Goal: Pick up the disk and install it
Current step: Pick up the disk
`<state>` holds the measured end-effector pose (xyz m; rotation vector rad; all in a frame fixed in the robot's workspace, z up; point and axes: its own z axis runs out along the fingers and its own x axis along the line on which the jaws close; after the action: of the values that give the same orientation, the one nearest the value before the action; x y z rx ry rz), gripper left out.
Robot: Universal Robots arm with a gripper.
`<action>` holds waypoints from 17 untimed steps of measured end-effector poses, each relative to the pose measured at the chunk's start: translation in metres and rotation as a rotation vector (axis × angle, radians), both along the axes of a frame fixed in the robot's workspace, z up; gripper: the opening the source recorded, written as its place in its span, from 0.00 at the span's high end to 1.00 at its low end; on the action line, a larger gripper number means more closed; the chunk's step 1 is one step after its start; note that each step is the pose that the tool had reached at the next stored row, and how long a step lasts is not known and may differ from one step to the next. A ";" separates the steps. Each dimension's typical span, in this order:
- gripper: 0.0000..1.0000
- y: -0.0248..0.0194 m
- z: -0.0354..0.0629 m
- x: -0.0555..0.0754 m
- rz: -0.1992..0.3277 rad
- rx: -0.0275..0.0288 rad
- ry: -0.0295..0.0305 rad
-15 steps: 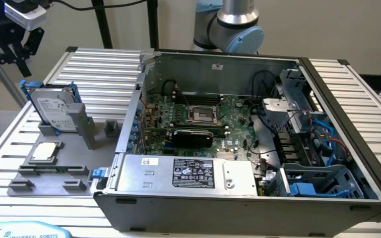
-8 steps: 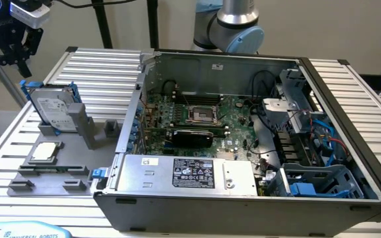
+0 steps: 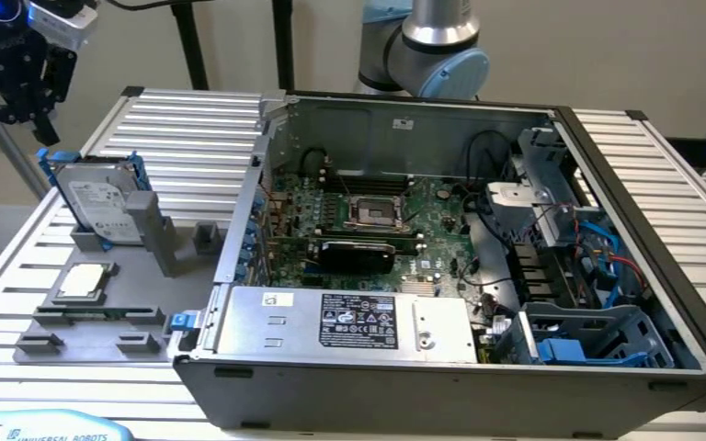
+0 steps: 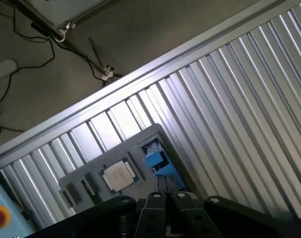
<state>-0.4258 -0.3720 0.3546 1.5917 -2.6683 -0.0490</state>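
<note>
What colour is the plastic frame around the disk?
The frame is bright blue, clearest in the exterior view.

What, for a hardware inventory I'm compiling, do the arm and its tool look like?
The arm has a silver-grey metal tube and pale blue joint caps. The tool is black and angular, with a blue light glowing at its top and a white-grey housing beside it.

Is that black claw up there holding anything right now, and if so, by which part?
Nothing is held. The gripper hangs with its jaws shut and empty above the disk, which stands on edge in its grey holder.
</note>
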 end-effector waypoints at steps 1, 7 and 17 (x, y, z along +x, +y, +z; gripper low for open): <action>0.89 0.0000 -0.0001 0.000 0.018 0.0000 -0.0003; 0.89 0.0000 -0.0008 0.000 0.126 0.0000 -0.0029; 0.89 0.0000 -0.0014 0.000 0.298 -0.0007 -0.0154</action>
<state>-0.4258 -0.3720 0.3532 1.9752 -2.4097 -0.0275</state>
